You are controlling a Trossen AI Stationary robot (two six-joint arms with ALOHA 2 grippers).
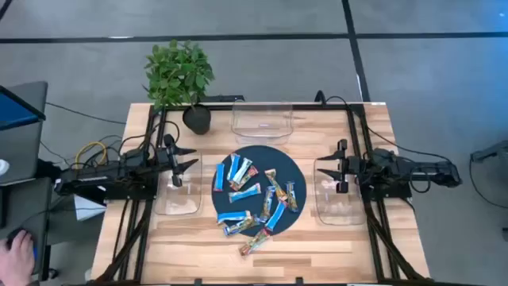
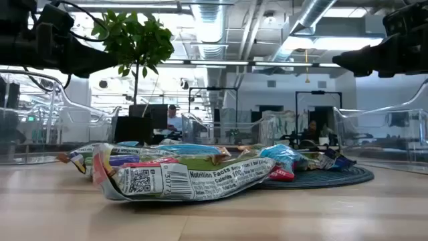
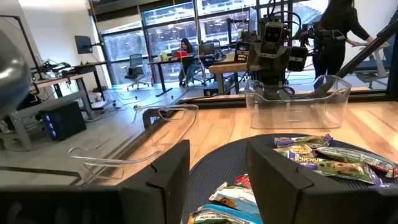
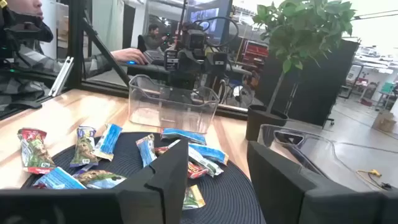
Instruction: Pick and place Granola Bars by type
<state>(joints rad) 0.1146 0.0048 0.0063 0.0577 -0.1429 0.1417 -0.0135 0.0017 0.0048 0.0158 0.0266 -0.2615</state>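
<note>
The granola bars (image 1: 254, 195) lie in a loose heap on a dark round mat (image 1: 295, 171) at the table's middle. Some are blue-and-white, some multicoloured, some brownish. One multicoloured bar (image 1: 254, 241) lies off the mat on the wood toward the near edge, and it fills the low view's foreground (image 2: 187, 177). My left gripper (image 1: 189, 164) hovers open over the left clear bin (image 1: 178, 199) and faces the mat; bars (image 3: 329, 162) show beyond its fingers. My right gripper (image 1: 327, 168) hovers open over the right clear bin (image 1: 337, 199), with bars (image 4: 99, 143) ahead of it.
A third clear bin (image 1: 262, 121) stands at the far edge behind the mat. A potted plant (image 1: 178, 75) stands at the far left corner. Cables run beside both arms. A person's hand (image 1: 16, 250) shows off the table's near left.
</note>
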